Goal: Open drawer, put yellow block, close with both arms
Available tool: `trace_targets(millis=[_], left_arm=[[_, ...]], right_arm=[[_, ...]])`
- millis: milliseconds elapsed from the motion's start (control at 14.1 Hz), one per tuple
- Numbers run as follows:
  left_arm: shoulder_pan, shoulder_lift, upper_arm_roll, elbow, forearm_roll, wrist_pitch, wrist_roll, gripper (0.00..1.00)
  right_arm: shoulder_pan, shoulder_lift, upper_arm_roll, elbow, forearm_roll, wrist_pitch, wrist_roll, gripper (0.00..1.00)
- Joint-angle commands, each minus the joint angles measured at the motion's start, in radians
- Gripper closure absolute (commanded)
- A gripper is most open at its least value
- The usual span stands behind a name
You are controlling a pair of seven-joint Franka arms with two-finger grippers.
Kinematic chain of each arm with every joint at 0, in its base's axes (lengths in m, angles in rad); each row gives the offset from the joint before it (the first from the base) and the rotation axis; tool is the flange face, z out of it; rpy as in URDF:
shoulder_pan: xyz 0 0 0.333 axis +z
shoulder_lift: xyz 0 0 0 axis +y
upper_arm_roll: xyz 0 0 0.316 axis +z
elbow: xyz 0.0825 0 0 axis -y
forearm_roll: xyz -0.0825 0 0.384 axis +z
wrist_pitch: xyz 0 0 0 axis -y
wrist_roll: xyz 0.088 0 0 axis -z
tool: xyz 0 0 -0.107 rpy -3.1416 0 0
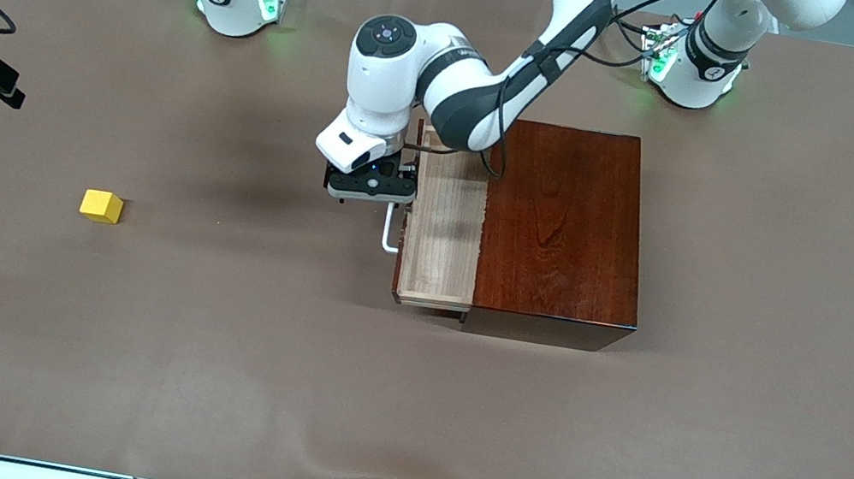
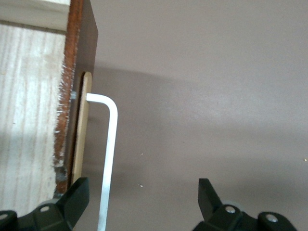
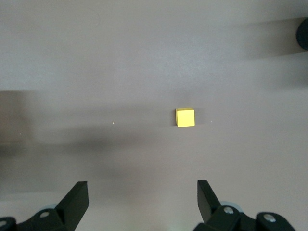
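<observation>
Hovering over the white handle [image 1: 391, 229] of the drawer [image 1: 445, 225], our left gripper [image 2: 142, 202] has its fingers spread wide, the bar running between them and gripped by neither. We see the drawer pulled partway out of the mahogany box [image 1: 563, 228], its pale tray showing. Our right gripper [image 3: 142, 202], likewise spread and holding nothing, hangs above the yellow block [image 1: 101, 206], which sits on the brown table [image 1: 399, 408] well apart from the box, toward the right arm's end.

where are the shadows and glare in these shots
Front view: soft shadow beside the small yellow block, sheen on the glossy mahogany box. Left wrist view: the white bar handle shadows the cloth. Right wrist view: broad blurry shadow bands cross the brown table cloth.
</observation>
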Motion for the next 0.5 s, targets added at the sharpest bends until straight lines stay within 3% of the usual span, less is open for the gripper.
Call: trace_targets(millis=[0,426], left_arm=[[0.001,-0.064,0.007,-0.002,0.006,-0.058,-0.019,0.00],[0.073,-0.204,0.005,-0.002,0.002,-0.138,-0.019,0.00]], right_arm=[[-0.014,-0.013,0.014,-0.002,0.000,0.004,0.000,0.00],[-0.017,-0.011,0.012,0.000,-0.014,0.008,-0.003,0.00]])
